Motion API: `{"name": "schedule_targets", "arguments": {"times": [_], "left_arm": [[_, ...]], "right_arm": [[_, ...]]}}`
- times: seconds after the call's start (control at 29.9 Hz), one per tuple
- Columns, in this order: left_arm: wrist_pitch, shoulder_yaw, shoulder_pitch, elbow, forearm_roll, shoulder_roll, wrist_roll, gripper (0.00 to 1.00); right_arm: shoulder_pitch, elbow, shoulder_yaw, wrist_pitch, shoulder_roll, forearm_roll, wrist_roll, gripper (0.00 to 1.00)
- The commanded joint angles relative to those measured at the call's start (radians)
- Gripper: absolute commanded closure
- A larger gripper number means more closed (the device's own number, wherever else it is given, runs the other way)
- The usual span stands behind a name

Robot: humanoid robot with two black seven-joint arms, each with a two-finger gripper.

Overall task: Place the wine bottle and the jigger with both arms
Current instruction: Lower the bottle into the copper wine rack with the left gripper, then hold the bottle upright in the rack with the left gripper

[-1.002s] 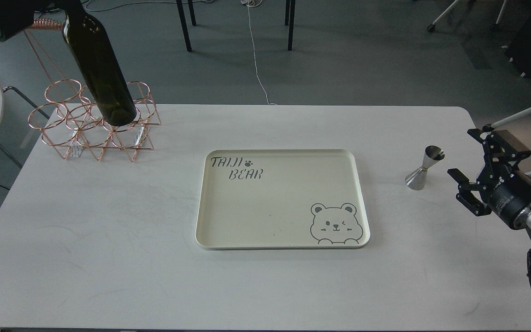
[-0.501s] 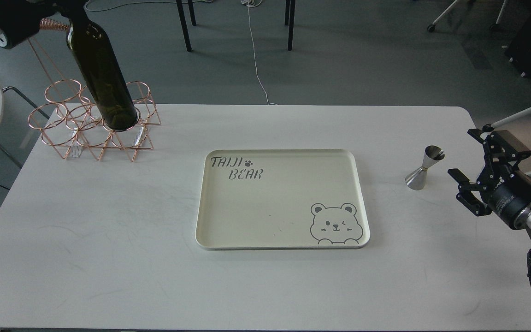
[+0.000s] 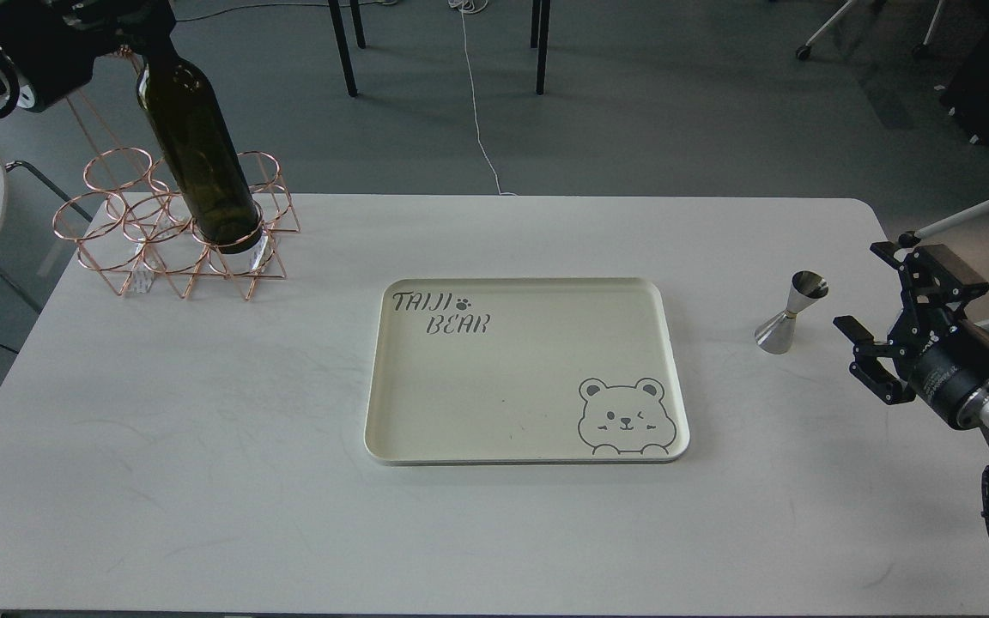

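my left gripper (image 3: 130,30) is at 11 o'clock, top-left corner, dark against the neck of the wine bottle (image 3: 198,154); can't tell whether the fingers are clamped or apart. bottle is tilted, neck leaning toward 11, base sitting in a front ring of the copper wire rack (image 3: 172,227) at the table's (image 3: 203,446) 10 o'clock corner. my right gripper (image 3: 876,313) is at 3 o'clock, fingers spread wide, holding nothing. the jigger (image 3: 791,313) stands upright on the table just beside it on the 9 o'clock side, not touching. cream tray (image 3: 512,378) with bear print sits centre table, the jigger near its 3 o'clock edge, the bottle well apart from it.
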Motion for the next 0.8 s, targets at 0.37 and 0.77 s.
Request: {"name": "schedule_targets", "arguments": {"times": [0.37,0.77], "left_arm": [[0.008,0.005,0.088,0.000,-0.039,-0.025,0.000,0.90],[0.005,0.006,0.105,0.012,-0.038,-0.043,0.000,0.73]], "right_arm": [[-0.008,0.000,-0.003,-0.001,0.000,0.000,0.000,0.02],[-0.013,0.000,-0.003,0.001,0.000,0.000,0.000,0.02]]}}
